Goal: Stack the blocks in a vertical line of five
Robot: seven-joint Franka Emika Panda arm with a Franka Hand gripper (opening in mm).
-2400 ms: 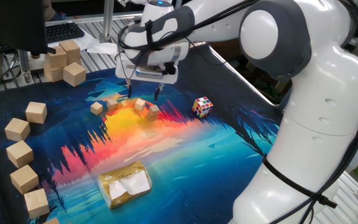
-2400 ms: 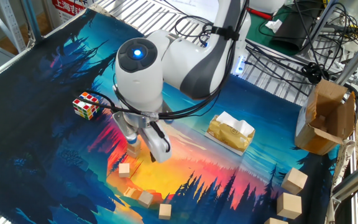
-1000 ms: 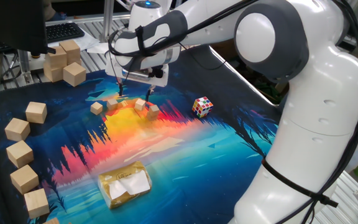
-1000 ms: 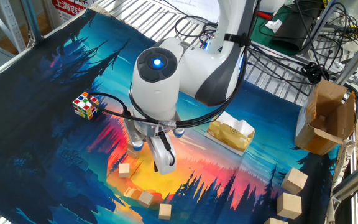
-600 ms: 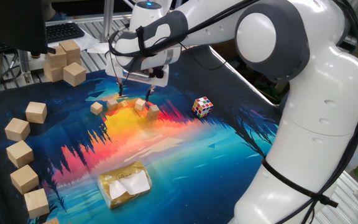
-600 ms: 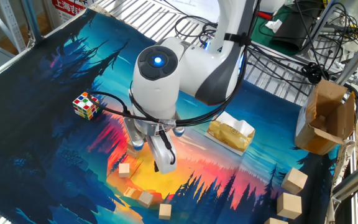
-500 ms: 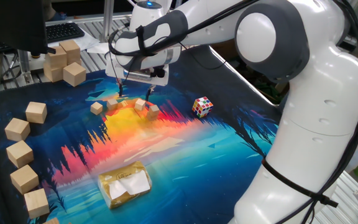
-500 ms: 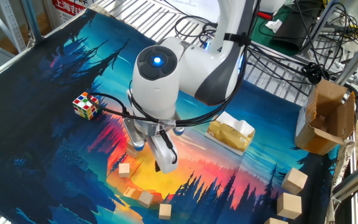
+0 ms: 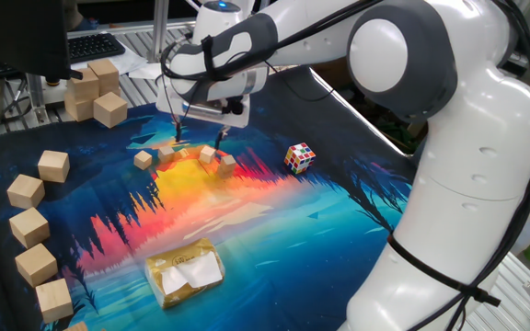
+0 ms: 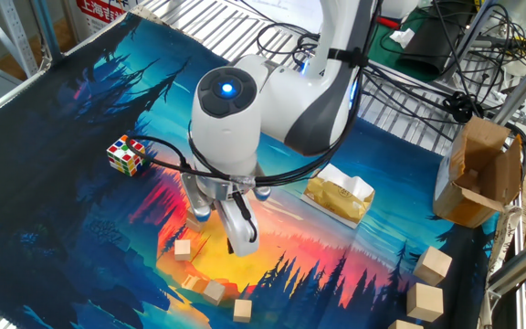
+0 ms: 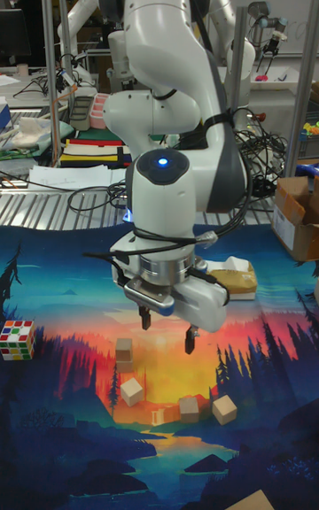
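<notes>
Several tiny tan wooden blocks lie loose on the orange part of the mat: one at the left (image 9: 144, 159), one beside it (image 9: 166, 152), and two more to the right (image 9: 208, 154) (image 9: 226, 164). In the tall fixed view they show as one block (image 11: 124, 350) behind a row of three (image 11: 131, 390) (image 11: 189, 406) (image 11: 223, 408). None is stacked. My gripper (image 9: 199, 140) (image 11: 167, 329) hangs open just above the cluster, fingers pointing down, nothing between them. The arm hides part of the cluster in the other fixed view; three blocks (image 10: 183, 248) (image 10: 215, 291) (image 10: 242, 309) show there.
A multicoloured puzzle cube (image 9: 300, 157) (image 10: 126, 154) sits to one side of the cluster. Larger pale wooden cubes (image 9: 30, 225) line the mat's left edge, and more (image 9: 95, 92) are piled at the back. A tan packet (image 9: 185, 271) (image 10: 339, 195) lies on the mat. A cardboard box (image 10: 478, 174) stands on the mat's corner.
Since 2.4 s ago the gripper has shifted sideways over the block cluster, still open. Over the last second it has barely moved. The blocks lie where they were.
</notes>
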